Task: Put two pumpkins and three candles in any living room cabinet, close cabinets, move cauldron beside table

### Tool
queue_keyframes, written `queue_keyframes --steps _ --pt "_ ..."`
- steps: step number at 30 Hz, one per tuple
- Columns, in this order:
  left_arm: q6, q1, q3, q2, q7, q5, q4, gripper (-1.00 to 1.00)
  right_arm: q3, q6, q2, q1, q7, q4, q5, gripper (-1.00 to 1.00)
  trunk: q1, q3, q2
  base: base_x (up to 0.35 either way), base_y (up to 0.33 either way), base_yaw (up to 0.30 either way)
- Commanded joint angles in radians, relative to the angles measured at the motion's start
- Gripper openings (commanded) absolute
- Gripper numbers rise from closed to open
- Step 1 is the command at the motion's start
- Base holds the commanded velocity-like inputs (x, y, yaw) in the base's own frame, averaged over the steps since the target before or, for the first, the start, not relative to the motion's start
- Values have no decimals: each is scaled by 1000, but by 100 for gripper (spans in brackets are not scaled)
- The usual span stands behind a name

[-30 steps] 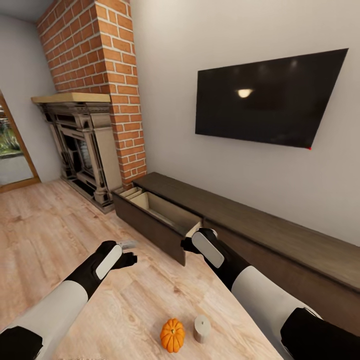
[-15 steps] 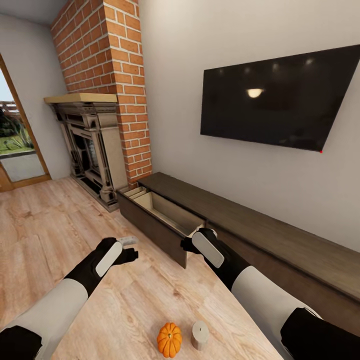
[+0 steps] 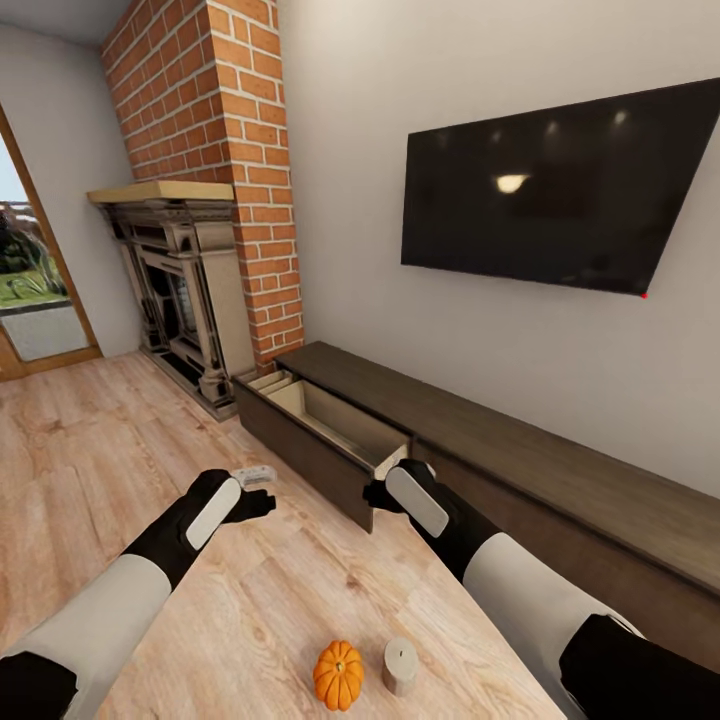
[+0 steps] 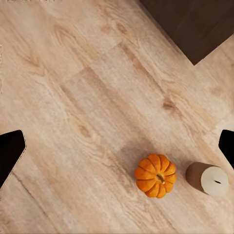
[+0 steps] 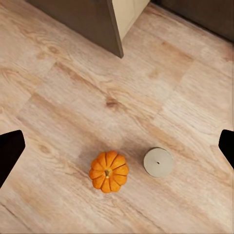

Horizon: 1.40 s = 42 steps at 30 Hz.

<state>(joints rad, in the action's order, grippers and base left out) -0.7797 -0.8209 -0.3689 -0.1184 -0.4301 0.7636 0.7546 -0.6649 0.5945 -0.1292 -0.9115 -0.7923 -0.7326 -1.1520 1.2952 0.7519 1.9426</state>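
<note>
One orange ribbed pumpkin point(image 3: 338, 675) and one beige candle point(image 3: 400, 666) stand side by side on the wooden floor, close in front of me. The long dark brown cabinet point(image 3: 520, 470) runs along the wall, its left drawer point(image 3: 320, 432) pulled out and showing a tan interior. My left gripper point(image 3: 255, 503) hangs open above the floor, left of the drawer's corner. My right gripper point(image 3: 378, 493) is open just by that corner. The left wrist view looks down on the pumpkin point(image 4: 156, 175) and candle point(image 4: 208, 178); so does the right wrist view, pumpkin point(image 5: 108, 171) beside candle point(image 5: 158, 162). The cauldron is out of view.
An ornate dark fireplace point(image 3: 185, 290) under a brick chimney point(image 3: 230, 150) stands left of the cabinet. A black TV point(image 3: 540, 190) hangs on the wall above it. A small pale part of the gripper shows at my left hand. A glass door point(image 3: 30, 290) is at far left.
The whole picture has shifted, so the camera has turned a little. My left arm has lifted slightly. Pumpkin, candle and drawer stand as before.
</note>
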Motion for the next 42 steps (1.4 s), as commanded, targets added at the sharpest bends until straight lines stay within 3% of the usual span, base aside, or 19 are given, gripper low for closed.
queue_keyframes --steps 1,6,12,16,20,24,31,35,42 --pt "-3 -1 -5 -5 -9 12 4 100 -3 2 0 -2 -7 4 -6 100 4 4 8 0 0 0" --pt "-55 -2 -4 -23 -7 16 15 100 -2 13 -1 -3 -6 46 -6 100 23 20 43 0 0 0" --pt "-142 -2 6 -70 -7 22 66 100 -1 34 -33 -5 1 161 -6 100 46 39 85 0 0 0" --pt "-170 -1 65 -83 -7 23 76 100 -2 35 -39 -7 31 234 -4 100 61 51 113 0 0 0" --pt "-186 1 97 -85 -7 22 78 100 -11 35 -35 -7 88 265 -1 100 77 64 141 0 0 0" --pt "-192 1 109 -85 -7 22 78 100 -40 29 -33 -6 131 270 49 100 92 76 169 0 0 0" --pt "-193 2 112 -83 -8 22 76 100 -55 22 -31 -4 193 262 107 100 119 98 218 0 0 0" --pt "-193 2 113 -83 -8 21 76 100 -55 21 -31 -4 197 256 137 100 134 111 246 0 0 0" --pt "-193 3 113 -81 -8 20 78 100 -53 20 -32 -4 202 253 147 100 161 133 295 0 0 49"
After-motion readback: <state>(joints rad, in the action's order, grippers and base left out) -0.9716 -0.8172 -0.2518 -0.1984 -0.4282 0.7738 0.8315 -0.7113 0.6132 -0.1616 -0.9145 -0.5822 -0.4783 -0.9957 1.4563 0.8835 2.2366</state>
